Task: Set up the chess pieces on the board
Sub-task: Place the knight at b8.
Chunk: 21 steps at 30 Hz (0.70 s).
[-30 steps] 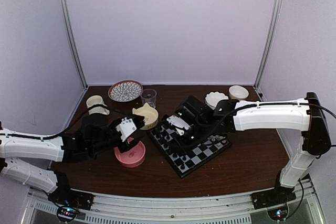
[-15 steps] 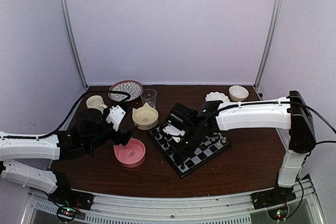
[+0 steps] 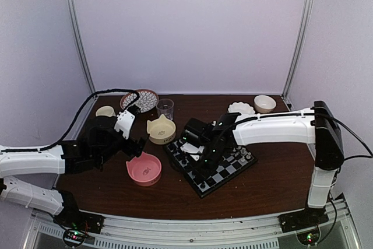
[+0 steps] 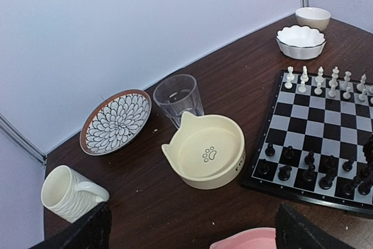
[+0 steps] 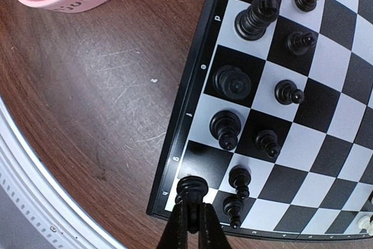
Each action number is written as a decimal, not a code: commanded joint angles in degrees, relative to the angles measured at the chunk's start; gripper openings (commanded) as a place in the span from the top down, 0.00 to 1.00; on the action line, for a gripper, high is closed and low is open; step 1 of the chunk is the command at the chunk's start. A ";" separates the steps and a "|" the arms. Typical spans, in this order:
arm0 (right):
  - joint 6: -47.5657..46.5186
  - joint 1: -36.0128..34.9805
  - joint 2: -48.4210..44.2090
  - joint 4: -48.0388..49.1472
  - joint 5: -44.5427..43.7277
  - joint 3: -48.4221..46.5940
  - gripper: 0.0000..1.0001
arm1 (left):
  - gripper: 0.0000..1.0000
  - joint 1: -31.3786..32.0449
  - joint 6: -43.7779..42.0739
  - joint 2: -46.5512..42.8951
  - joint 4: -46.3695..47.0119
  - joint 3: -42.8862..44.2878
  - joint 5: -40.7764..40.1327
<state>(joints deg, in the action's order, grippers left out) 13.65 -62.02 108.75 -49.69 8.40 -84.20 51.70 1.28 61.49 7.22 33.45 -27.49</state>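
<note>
The board (image 3: 233, 170) lies right of centre on the table, and it also shows in the left wrist view (image 4: 326, 126). Black chess pieces (image 4: 309, 167) stand in two rows on its near side, white ones (image 4: 326, 80) along the far side. My right gripper (image 5: 191, 217) is shut on a black chess piece (image 5: 192, 186) and holds it upright over a corner square of the board (image 5: 326, 86), beside other black pieces (image 5: 232, 83). My left gripper (image 4: 195, 237) is open and holds nothing. It hangs over bare table between the cream bowl and the pink bowl.
A pink bowl (image 3: 144, 168) sits left of the board, with a cream cat-eared bowl (image 4: 207, 150) behind it. Further back are a glass (image 4: 178, 97), a patterned plate (image 4: 115, 121) and a mug (image 4: 70, 193). A scalloped white bowl (image 4: 301, 40) and a small bowl (image 4: 312, 17) stand at the back right.
My left gripper has drawn back from the pink bowl, risen and opened wide. My right gripper has moved down over the board with the black piece still held.
</note>
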 commanded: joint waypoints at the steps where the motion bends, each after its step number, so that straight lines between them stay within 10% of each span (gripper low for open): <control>1: -0.31 -0.55 1.46 -1.03 -2.49 -1.84 0.97 | 0.02 -0.37 1.99 0.16 -1.38 1.62 -2.74; 21: -0.64 -1.39 5.60 -2.34 -5.65 -4.62 0.95 | 0.03 -0.39 1.53 2.23 -5.11 3.77 -4.19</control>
<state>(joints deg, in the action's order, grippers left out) 13.41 -62.89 113.56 -50.70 4.97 -86.78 51.68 2.09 63.53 1.61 35.40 -31.05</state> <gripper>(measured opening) 0.052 0.976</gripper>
